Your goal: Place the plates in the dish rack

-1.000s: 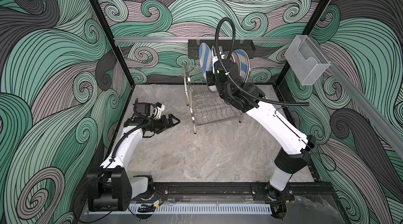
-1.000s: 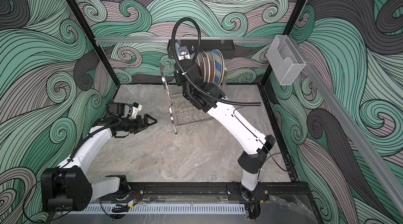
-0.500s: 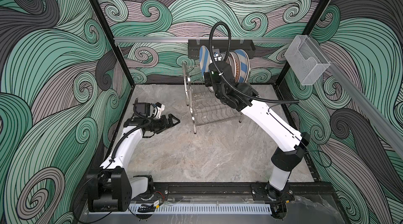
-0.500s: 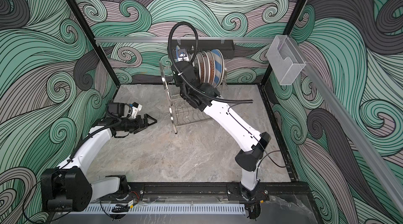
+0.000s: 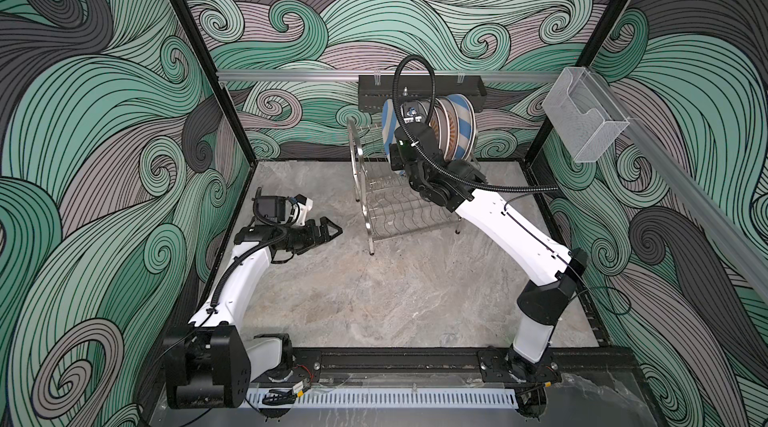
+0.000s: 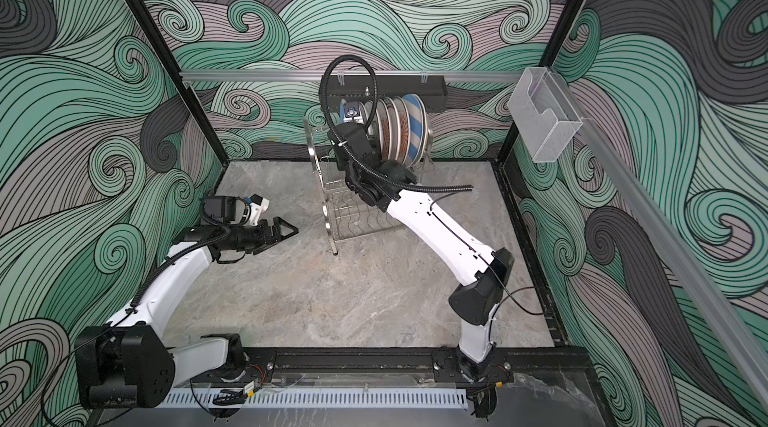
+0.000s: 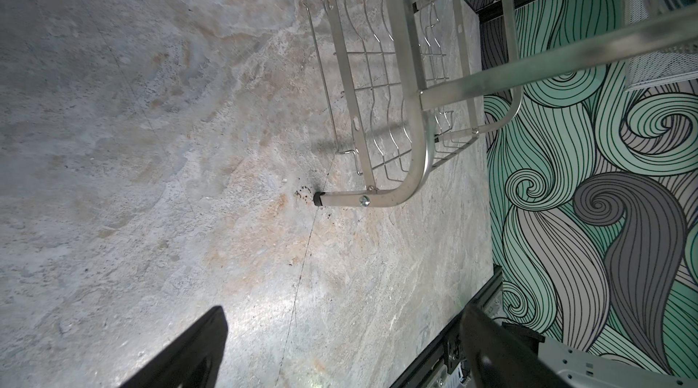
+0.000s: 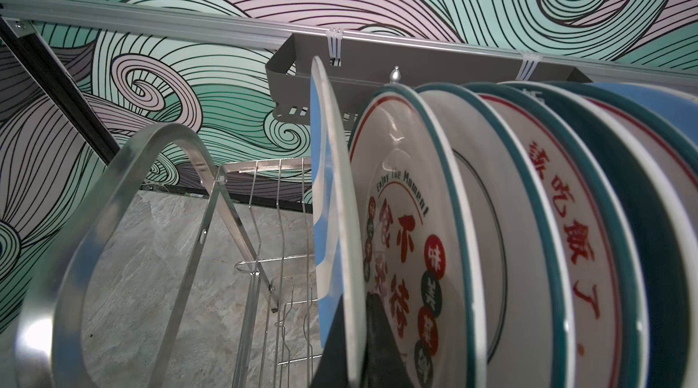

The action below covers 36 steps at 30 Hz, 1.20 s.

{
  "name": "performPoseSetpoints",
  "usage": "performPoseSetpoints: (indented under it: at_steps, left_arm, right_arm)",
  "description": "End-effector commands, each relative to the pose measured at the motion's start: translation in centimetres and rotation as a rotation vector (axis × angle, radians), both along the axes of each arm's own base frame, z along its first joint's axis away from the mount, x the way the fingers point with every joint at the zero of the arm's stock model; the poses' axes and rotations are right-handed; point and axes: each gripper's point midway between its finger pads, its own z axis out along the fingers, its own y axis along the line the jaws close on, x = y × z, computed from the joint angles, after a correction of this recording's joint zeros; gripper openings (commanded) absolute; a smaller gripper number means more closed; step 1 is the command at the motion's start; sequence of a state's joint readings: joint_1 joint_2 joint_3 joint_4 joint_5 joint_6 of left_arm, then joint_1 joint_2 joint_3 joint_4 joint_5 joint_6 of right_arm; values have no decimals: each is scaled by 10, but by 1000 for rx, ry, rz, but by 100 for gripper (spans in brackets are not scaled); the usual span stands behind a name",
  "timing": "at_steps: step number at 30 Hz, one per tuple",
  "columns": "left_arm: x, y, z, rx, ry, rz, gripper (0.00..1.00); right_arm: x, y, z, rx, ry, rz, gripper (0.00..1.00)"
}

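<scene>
The dish rack [image 5: 399, 213] [image 6: 357, 217] stands at the back middle of the table. Several plates [image 5: 455, 125] [image 6: 405, 125] stand on edge in a row on its upper tier. In the right wrist view my right gripper [image 8: 357, 297] is shut on the rim of an upright blue-and-white striped plate [image 8: 332, 197] [image 5: 388, 121], just beside the white plate with Chinese characters [image 8: 404, 238] at the row's end. Whether the held plate rests in a slot is hidden. My left gripper [image 5: 328, 227] [image 6: 286, 227] [image 7: 343, 329] hangs open and empty low over the table, left of the rack.
A black perforated tray [image 5: 419, 90] hangs on the back rail right behind the plates. A grey metal mesh box [image 5: 586, 113] is fixed to the right rail. The rack's curved steel leg [image 8: 113, 216] arches close to the held plate. Patterned walls enclose the marble tabletop [image 5: 395, 300].
My right arm has moved slightly down with the striped plate still gripped. The left arm has not moved.
</scene>
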<state>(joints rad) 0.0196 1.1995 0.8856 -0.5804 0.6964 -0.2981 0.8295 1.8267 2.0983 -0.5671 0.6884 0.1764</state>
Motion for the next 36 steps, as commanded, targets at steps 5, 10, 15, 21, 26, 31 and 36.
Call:
performPoseSetpoints:
  at_steps: [5,10,15,21,26,31,36]
  left_arm:
    - [-2,3,4,16,-20,3,99]
    - [-2,3,4,17,-19,3,99]
    - [-2,4,5,17,-21,5,99]
    - [-1,4,5,16,-22,8,98]
    - [0,5,5,25,-24,16,98]
    - [2,11,7,56,-43,35,99]
    - [5,21,14,117,-77,70,98]
  right_arm:
    - [-1,-3,17,85,-28,8,0]
    - [0,-3,11,58,-5,7,10]
    - [-5,-6,19,56,-14,18,20]
    - [-8,-11,26,33,-26,19,34]
    - [-14,-13,40,17,-30,51,47]
    - [-29,-18,60,22,-36,113,58]
    - [-58,-44,77,17,-56,158,60]
